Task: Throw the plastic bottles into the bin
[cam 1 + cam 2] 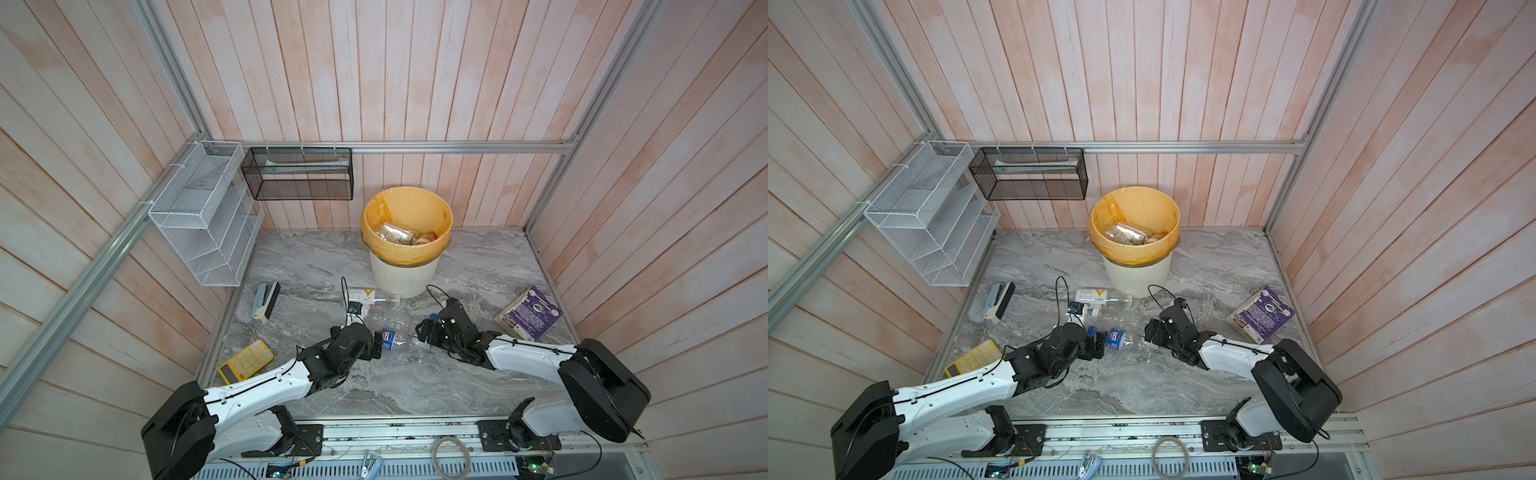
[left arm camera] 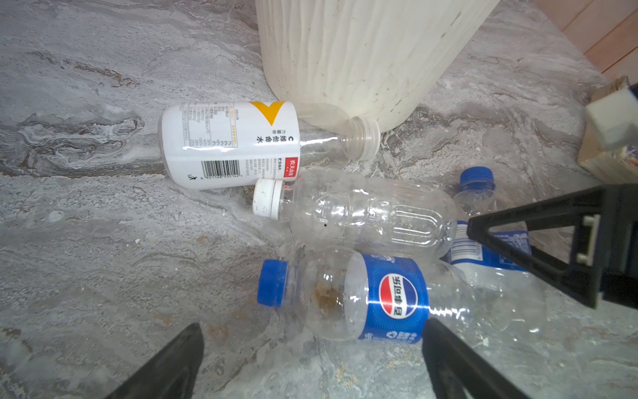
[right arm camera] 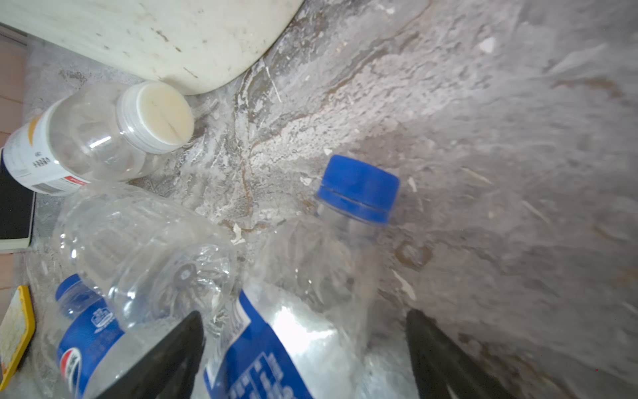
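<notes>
left gripper (image 1: 376,345): wide open, empty, low over the table (image 1: 374,388), just beside the Pepsi bottle (image 2: 390,297).
Pepsi bottle: lay on its side, not held. In the left wrist view its blue cap and neck sat within the span of the open fingers, with the label by one finger.
left tip: the jaw line looked to run along the bottle's length. It probably needed a wrist turn to pinch across the body.
white-label bottle (image 2: 228,143): on its side, cap end at the foot of the bin (image 1: 403,279), farther from both grippers.
clear bottle (image 2: 362,210): white cap touching the white-label bottle, body just beside the Pepsi bottle.
bin: upright behind the pile and bag-lined, with bottles (image 1: 397,236) inside. Four lay out on the table.
right gripper (image 3: 304,314): fingers either side of the blue-label bottle (image 3: 262,345). Couldn't tell whether the pads were pressing it.
blue-label bottle: on its side, label end between the fingers, blue cap pointing away from the gripper.
step: judged to be the right-hand pick of that bottle.
right tip: squeeze the labelled body gently, not the thin crumpled shoulder. Lift straight up so the clear bottle isn't dragged, and clear the tall rim before letting go. Mind the left gripper nearby.
</notes>
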{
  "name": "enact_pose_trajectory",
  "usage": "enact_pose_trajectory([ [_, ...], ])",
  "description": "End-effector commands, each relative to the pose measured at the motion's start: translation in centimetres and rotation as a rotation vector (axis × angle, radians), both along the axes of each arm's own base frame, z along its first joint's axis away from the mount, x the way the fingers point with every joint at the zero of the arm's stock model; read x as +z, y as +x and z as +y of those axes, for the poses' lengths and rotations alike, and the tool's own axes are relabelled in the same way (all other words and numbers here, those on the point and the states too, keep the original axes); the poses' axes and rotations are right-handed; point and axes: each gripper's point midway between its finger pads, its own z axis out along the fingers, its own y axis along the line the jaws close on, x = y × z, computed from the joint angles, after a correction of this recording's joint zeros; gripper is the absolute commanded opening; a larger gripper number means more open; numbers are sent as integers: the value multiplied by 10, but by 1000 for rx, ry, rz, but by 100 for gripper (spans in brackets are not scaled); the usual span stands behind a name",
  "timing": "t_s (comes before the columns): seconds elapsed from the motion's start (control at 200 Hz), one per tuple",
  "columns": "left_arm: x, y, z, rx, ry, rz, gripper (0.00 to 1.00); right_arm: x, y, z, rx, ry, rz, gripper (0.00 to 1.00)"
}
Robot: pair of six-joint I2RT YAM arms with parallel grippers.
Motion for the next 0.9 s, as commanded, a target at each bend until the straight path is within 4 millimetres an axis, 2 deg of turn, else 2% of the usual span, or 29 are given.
enact_pose_trajectory([
  [0.0, 0, 0, 4, 15, -2, -2, 100, -22, -14, -1, 19, -26, 83, 83],
  [0.16, 3, -1, 7, 22, -20, -15, 100, -23, -14, -13, 2, -56, 76, 59],
  [0.37, 5, 0, 14, 44, -19, -21, 100, -19, -7, -46, -52, -65, 51, 47],
  [0.435, 6, -1, 16, 51, -24, -25, 100, -9, -2, -54, -61, -66, 10, 46],
  [0.575, 9, 1, 20, 70, -50, -38, 100, 26, 6, -61, -48, -75, -114, 42],
  [0.705, 12, 2, 22, 85, -75, -47, 100, 44, 10, -77, -76, -89, -157, 37],
  [0.8, 15, 3, 23, 87, -83, -52, 100, 52, 11, -84, -77, -86, -169, 39],
  [0.895, 15, 3, 22, 83, -87, -48, 100, 47, 6, -82, -43, -111, -105, 69],
])
